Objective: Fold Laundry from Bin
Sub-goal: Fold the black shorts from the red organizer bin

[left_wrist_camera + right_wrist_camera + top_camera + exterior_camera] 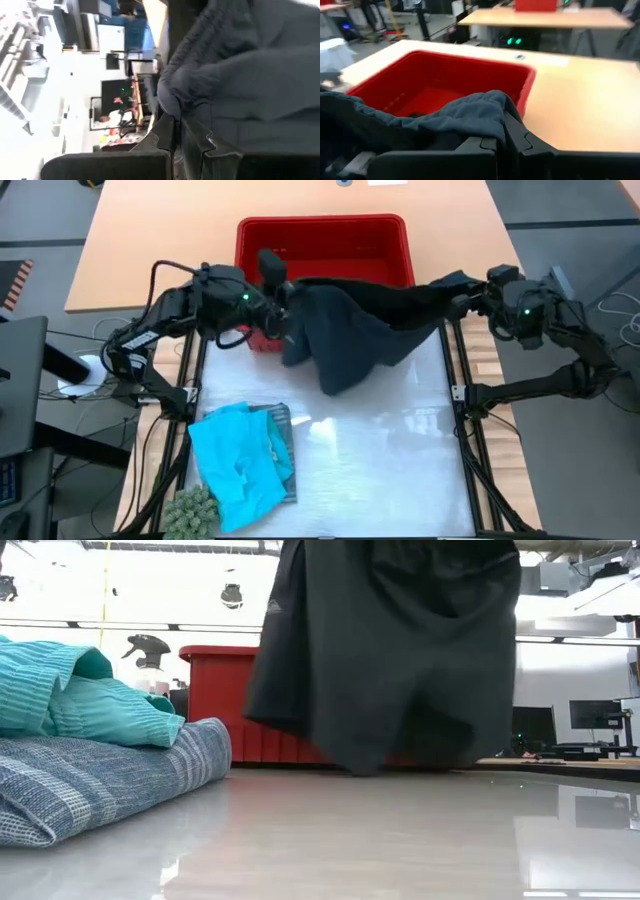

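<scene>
A black garment (350,330) of the laundry hangs stretched between my two grippers above the table's far half, in front of the red bin (325,240). My left gripper (278,308) is shut on its left end, my right gripper (455,298) on its right end. In the low view the garment (385,650) hangs down almost to the tabletop. A turquoise garment (238,462) lies on a blue-grey striped one (278,425) at the near left. My left gripper pinches a bunched fold of the black garment's left end (172,100) between its two fingers, coming level from the table's left. The cloth is lifted and hangs below. My right gripper pinches a gathered edge at the garment's right end (495,107) between its two fingers, coming level from the right. The cloth runs fairly taut toward the other gripper.
The red bin (435,80) stands at the table's far middle, right behind the hanging garment. A green knobbly thing (192,512) sits at the near left corner. The white mat (400,460) lies bare at the near right. A spray bottle (150,655) shows to the left of the bin.
</scene>
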Controlling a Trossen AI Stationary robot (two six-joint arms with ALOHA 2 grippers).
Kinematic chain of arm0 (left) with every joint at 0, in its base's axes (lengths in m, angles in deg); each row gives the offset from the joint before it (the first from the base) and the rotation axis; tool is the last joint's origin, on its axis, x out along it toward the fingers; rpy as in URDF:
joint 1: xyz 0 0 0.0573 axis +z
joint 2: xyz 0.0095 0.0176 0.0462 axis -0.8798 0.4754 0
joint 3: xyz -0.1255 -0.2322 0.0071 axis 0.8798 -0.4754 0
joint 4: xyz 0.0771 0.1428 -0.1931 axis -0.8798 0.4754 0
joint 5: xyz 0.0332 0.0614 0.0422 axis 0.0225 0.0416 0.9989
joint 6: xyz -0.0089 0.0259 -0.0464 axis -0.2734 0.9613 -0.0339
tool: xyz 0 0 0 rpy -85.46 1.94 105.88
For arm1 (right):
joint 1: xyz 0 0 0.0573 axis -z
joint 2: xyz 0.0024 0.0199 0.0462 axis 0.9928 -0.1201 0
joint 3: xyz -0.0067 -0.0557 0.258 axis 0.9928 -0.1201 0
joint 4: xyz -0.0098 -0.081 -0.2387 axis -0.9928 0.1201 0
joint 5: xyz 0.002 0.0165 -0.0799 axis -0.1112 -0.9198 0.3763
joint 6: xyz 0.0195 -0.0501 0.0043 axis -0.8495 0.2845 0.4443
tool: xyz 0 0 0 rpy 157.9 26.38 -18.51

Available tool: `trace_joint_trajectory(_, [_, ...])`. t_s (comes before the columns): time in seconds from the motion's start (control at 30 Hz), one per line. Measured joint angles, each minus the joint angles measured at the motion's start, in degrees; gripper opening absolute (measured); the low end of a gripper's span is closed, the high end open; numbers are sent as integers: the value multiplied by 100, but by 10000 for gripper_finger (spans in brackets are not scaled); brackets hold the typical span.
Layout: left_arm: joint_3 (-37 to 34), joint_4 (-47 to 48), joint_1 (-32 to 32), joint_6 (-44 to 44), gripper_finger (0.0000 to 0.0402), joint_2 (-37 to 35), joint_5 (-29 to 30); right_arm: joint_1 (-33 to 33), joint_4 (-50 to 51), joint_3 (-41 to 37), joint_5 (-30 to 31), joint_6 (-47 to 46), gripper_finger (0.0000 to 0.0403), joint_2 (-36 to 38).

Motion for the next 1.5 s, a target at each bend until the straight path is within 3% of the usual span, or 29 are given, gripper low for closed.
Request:
trace_joint_trajectory(0.07, [0,-160,-9,-163,0,-2,-145,-173,108,0,-133,-231,25,6])
trace_joint_trajectory(0.13, [6,11,-131,-938,0,-7,-694,-410,542,0,-158,-616,25,8])
trace_joint_trajectory(0.23, [-5,1043,-327,-2241,0,-3,-1881,-811,1645,0,-198,-1564,25,11])
trace_joint_trajectory(0.33, [-307,2184,-642,-3002,0,91,-2160,-1331,2743,-79,-396,-2752,25,-12])
trace_joint_trajectory(0.43, [-1105,2740,-1061,-3603,0,116,-2206,-1978,2946,-483,-1145,-3502,25,-37])
trace_joint_trajectory(0.53, [-2017,2710,-1497,-4101,0,101,-2779,-2604,2917,-1023,-2069,-4023,25,-51])
trace_joint_trajectory(0.77, [-3723,866,-2397,-5000,4,125,-3586,-4024,2855,-2396,-3399,-5467,25,-371])
trace_joint_trajectory(1.1, [-4552,-1710,-2924,-5368,9,122,-3100,-5970,2002,-3147,-3870,-6573,32,-1143])
trace_joint_trajectory(1.27, [-4592,-2204,-2946,-5918,26,120,-3404,-6582,1623,-3211,-3953,-6540,93,-1633])
trace_joint_trajectory(1.5, [-4592,-2181,-2945,-5824,102,118,-4357,-7058,1367,-3211,-4077,-6358,212,-2055])
